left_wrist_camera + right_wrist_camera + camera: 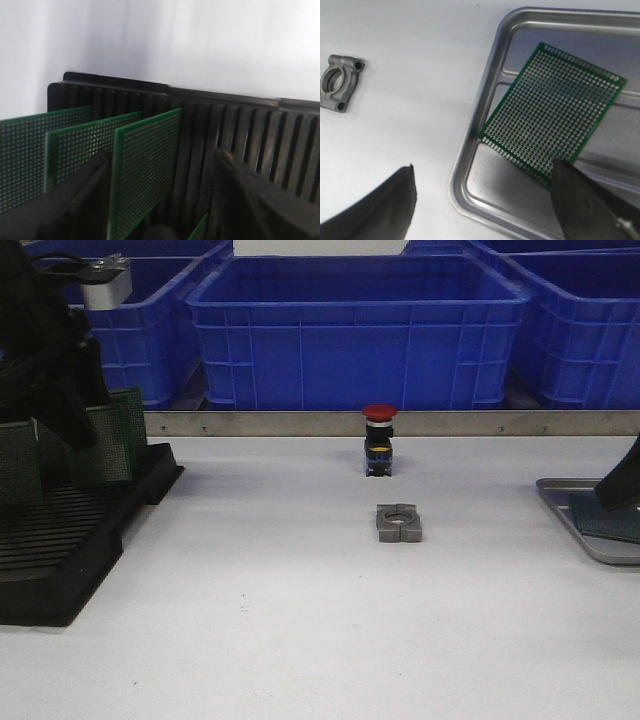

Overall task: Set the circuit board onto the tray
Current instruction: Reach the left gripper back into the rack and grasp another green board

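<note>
A green perforated circuit board [552,112] lies flat in the grey metal tray [470,165] at the table's right edge [560,502]. My right gripper [484,165] hovers open over the tray's near corner, holding nothing; one of its fingers [580,200] overlaps the board's edge in this view. At the far left, several green circuit boards [105,445] stand upright in the black slotted rack [60,540]. My left gripper [162,155] is open and lowered into the rack, its fingers either side of one standing board [145,165], closer to one finger.
A red-capped push button [379,440] and a grey metal clamp block [399,523] sit mid-table. Blue plastic bins [355,330] stand behind a metal rail [450,423] along the back. The block [341,82] also shows beside the tray.
</note>
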